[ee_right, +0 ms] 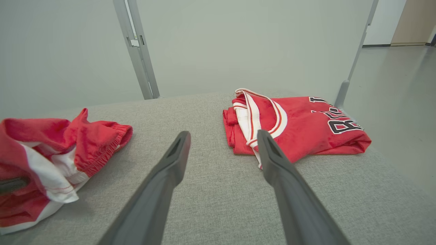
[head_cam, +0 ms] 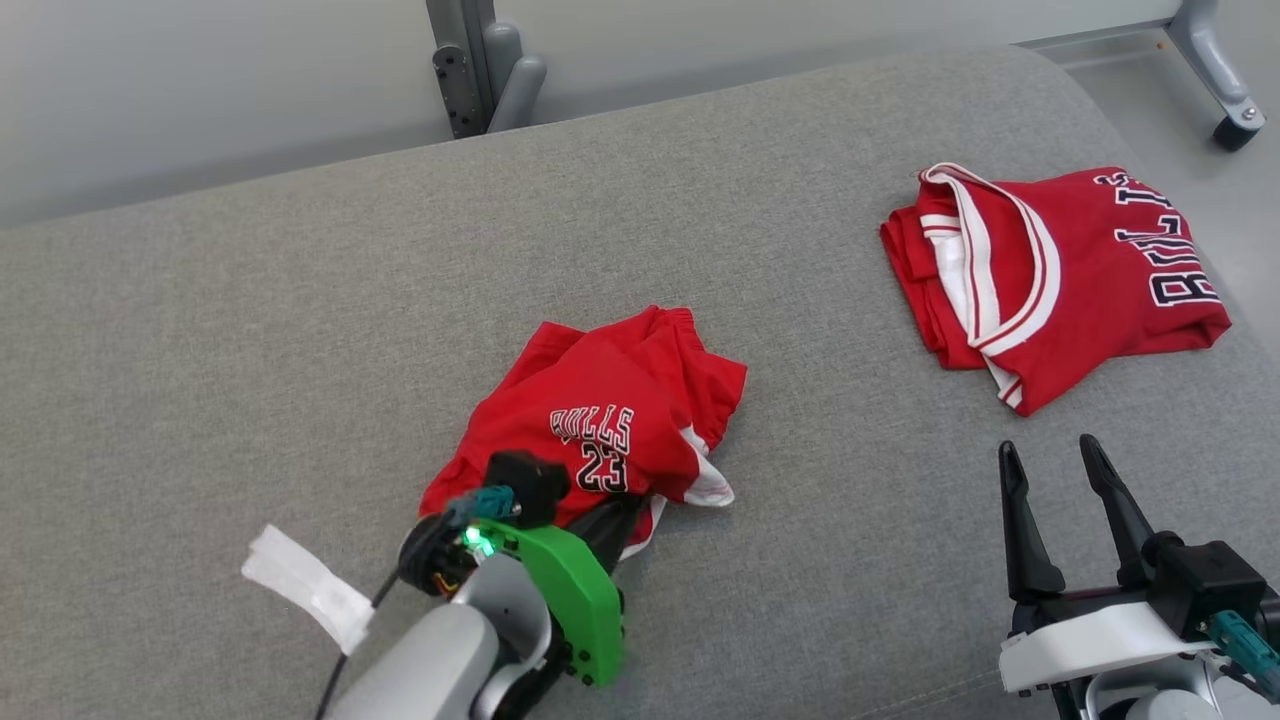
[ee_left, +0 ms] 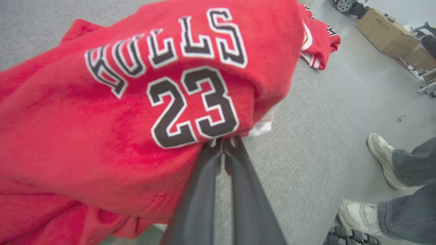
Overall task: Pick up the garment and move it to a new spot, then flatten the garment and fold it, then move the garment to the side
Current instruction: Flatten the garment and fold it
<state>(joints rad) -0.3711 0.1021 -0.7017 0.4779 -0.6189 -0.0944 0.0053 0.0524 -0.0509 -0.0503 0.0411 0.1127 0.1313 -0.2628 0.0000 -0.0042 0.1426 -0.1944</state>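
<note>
In the head view, a pair of red basketball shorts [head_cam: 600, 410] lies crumpled near the middle of the grey cushioned surface [head_cam: 300, 300]. The left gripper [head_cam: 622, 512] reaches into their near edge. "BULLS" over "23" reads clearly on the fabric. Well apart, at the far right, a red jersey [head_cam: 1060, 280] lies neatly folded, with "BULLS" running sideways along it. That looks like a garment finished and set aside. The right gripper [head_cam: 1047, 447] hovers near it with its fingers apart and nothing between them. A scrap of white tape [head_cam: 305, 585] lies by the left arm.

In the left wrist view, the two fingers are pressed together on a pinch of the shorts' hem, just under the "23". A fold bends the first letter of the word above. The cloth bulges close to the lens, so it may be starting to rise, though I cannot say for sure. A person's pale shoes [ee_left: 381, 160] stand on the floor beside the surface. A cardboard box [ee_left: 385, 32] farther off carries print too small to read.

In the right wrist view, the open fingers point between the two garments and touch neither. Only part of the jersey's lettering shows.

By my reading, the grip is made and little else. Moving, flattening, folding and setting the shorts aside all remain.
</note>
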